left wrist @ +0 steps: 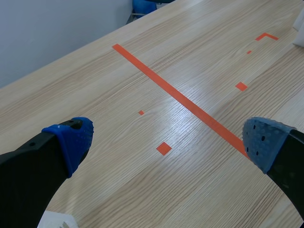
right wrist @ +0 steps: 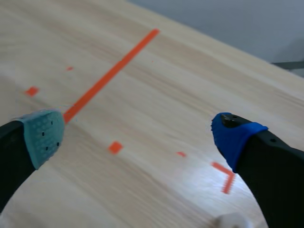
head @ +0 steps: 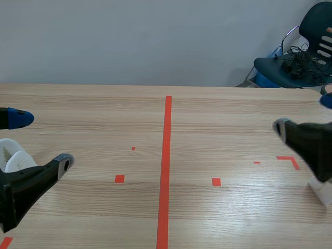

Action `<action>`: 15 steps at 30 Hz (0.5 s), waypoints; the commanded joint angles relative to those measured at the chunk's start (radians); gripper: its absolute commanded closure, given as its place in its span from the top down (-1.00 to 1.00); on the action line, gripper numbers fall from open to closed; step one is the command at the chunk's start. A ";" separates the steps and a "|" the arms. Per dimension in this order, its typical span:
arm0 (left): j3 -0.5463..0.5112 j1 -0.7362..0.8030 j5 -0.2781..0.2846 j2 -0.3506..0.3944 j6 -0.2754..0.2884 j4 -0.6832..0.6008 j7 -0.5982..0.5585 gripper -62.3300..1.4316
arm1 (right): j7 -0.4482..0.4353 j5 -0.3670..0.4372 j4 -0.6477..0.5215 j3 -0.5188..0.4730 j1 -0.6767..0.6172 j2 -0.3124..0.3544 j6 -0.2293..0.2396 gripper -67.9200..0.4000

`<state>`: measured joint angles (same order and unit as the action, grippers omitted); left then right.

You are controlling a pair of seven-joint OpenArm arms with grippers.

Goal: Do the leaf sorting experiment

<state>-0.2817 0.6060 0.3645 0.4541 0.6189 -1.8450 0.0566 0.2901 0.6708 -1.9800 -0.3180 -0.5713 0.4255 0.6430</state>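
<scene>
No leaf shows in any view. At the table's left edge my left gripper (head: 42, 141) hangs open over bare wood, nothing between its fingers; in the left wrist view the left gripper (left wrist: 167, 142) has its blue pads far apart. At the table's right edge my right gripper (head: 304, 114) stands open too, and in the right wrist view the right gripper (right wrist: 138, 135) holds nothing, with only wood and tape marks between its pads.
The wooden table (head: 233, 109) carries a long orange-red tape line down its middle. A white object (head: 13, 158) lies under the left arm, another white object (head: 321, 191) under the right arm. A dark chair (head: 306, 57) with cables stands behind the far right corner.
</scene>
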 commanded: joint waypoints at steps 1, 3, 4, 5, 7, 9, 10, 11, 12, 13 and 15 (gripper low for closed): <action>0.001 -0.005 0.014 -0.005 -0.002 0.000 -0.011 1.00 | -0.020 0.010 -0.003 0.008 -0.029 0.001 -0.042 1.00; 0.001 -0.005 0.014 -0.005 -0.002 0.000 -0.011 1.00 | -0.035 0.010 -0.008 0.035 -0.061 0.001 -0.077 1.00; 0.001 -0.005 0.014 -0.005 -0.002 0.000 -0.012 1.00 | -0.039 0.010 -0.008 0.045 -0.067 0.001 -0.084 1.00; 0.001 -0.005 0.014 -0.005 -0.002 0.000 -0.013 1.00 | -0.039 0.007 -0.007 0.053 -0.069 0.000 -0.086 1.00; 0.001 -0.005 0.015 -0.005 -0.002 0.000 -0.014 1.00 | -0.061 0.007 -0.007 0.066 -0.068 -0.005 -0.086 1.00; 0.001 -0.005 0.016 -0.005 -0.002 0.000 -0.014 1.00 | -0.085 0.007 -0.007 0.078 -0.063 -0.005 -0.086 1.00; 0.001 -0.005 0.016 -0.005 -0.002 0.000 -0.014 1.00 | -0.095 0.006 -0.007 0.083 -0.061 -0.005 -0.086 1.00; 0.001 -0.005 0.016 -0.005 -0.002 0.000 -0.012 1.00 | -0.099 0.006 -0.007 0.085 -0.060 -0.005 -0.086 1.00; 0.001 -0.005 0.016 -0.005 -0.002 0.000 -0.012 1.00 | -0.099 0.002 -0.007 0.085 -0.060 -0.005 -0.086 1.00; 0.001 -0.005 0.016 -0.005 -0.002 0.000 -0.012 1.00 | -0.105 -0.003 -0.007 0.085 -0.060 -0.005 -0.086 1.00; 0.001 -0.005 0.016 -0.005 -0.002 0.000 -0.014 1.00 | -0.114 -0.016 -0.007 0.085 -0.060 -0.005 -0.086 1.00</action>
<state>-0.2817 0.6060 0.3672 0.4541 0.6189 -1.8442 0.0563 0.1986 0.6460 -1.9907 -0.2264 -0.6434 0.4210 0.5579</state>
